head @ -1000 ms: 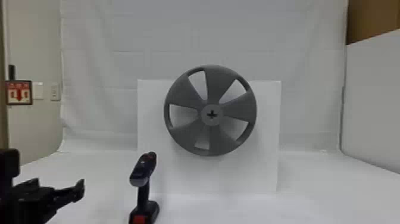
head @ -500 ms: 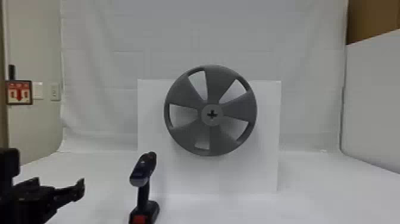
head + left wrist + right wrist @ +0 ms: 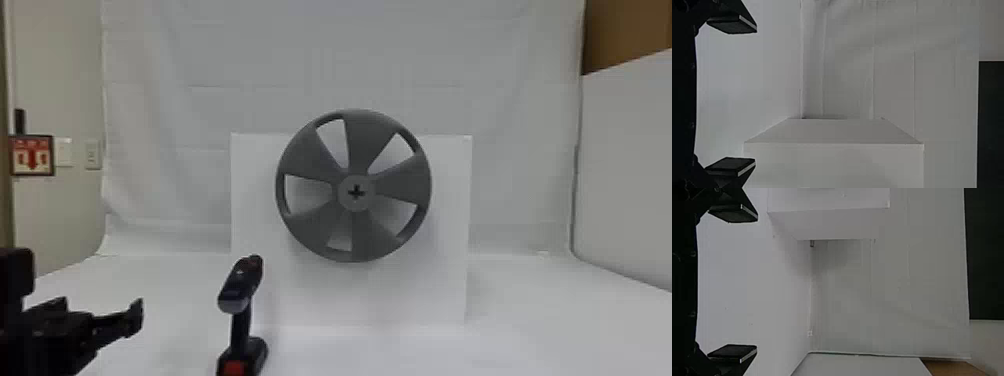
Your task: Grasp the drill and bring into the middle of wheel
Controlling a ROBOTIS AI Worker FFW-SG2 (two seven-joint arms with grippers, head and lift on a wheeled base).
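At the lower left of the head view my left gripper (image 3: 135,317) is held to the left of the drill (image 3: 241,320), with a gap between them. The black drill stands upright on its base, a red patch low on it. A grey five-spoked wheel (image 3: 315,155) is mounted on a white panel, a cross-shaped hole in its hub (image 3: 356,192). In the left wrist view, the left gripper (image 3: 734,96) has its fingers wide apart, nothing between them. My right gripper (image 3: 736,284), in the right wrist view, is likewise open with nothing held.
The white panel (image 3: 435,290) stands upright on the white surface (image 3: 540,325), behind and right of the drill. White cloth (image 3: 450,60) hangs behind it. A white partition (image 3: 625,175) runs along the right side, with something brown (image 3: 625,30) above it.
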